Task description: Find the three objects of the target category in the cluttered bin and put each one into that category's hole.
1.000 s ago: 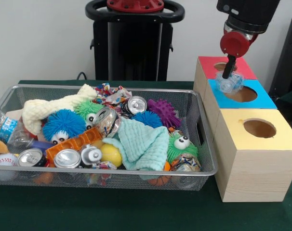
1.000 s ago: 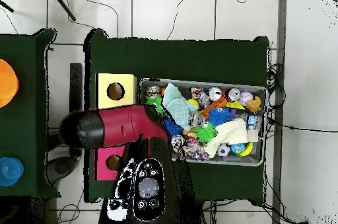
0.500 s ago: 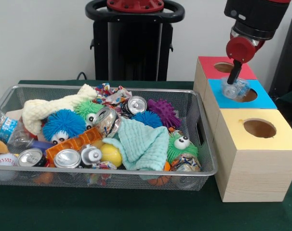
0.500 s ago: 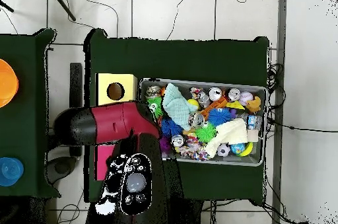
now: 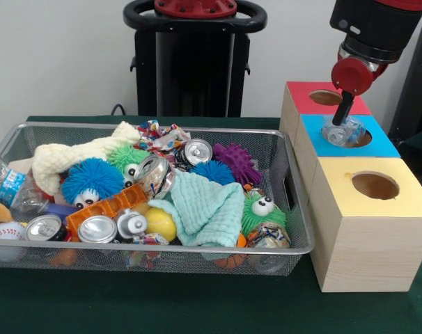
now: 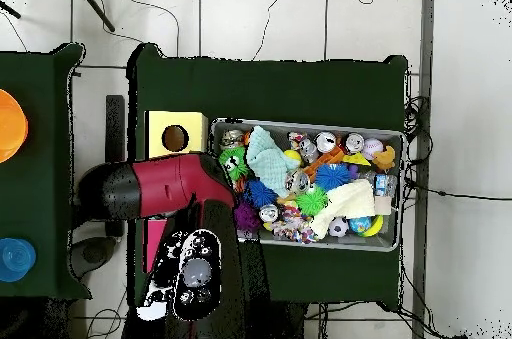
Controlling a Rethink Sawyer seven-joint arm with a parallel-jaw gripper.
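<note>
My gripper (image 5: 343, 120) hangs over the blue-topped box (image 5: 380, 145) and is shut on a see-through plastic bottle (image 5: 340, 131). The bottle sits low in the mouth of the box's round hole (image 5: 360, 138). A second bottle with a blue-and-white label (image 5: 11, 185) lies at the left end of the wire mesh bin (image 5: 155, 249), against the wall. It also shows in the overhead view (image 6: 383, 185). In the overhead view the red arm (image 6: 165, 187) hides the gripper and the blue box. No third bottle shows clearly.
The bin holds several drink cans (image 5: 97, 229), fuzzy balls with googly eyes (image 5: 91, 179), a mint cloth (image 5: 209, 206), a cream cloth toy (image 5: 75, 156) and a baseball (image 5: 5, 233). The red-topped box (image 5: 301, 95) stands behind the blue one, the yellow-topped box (image 5: 364, 209) in front.
My gripper has carried the bottle to the right and down, from above the blue box's hole into its mouth.
</note>
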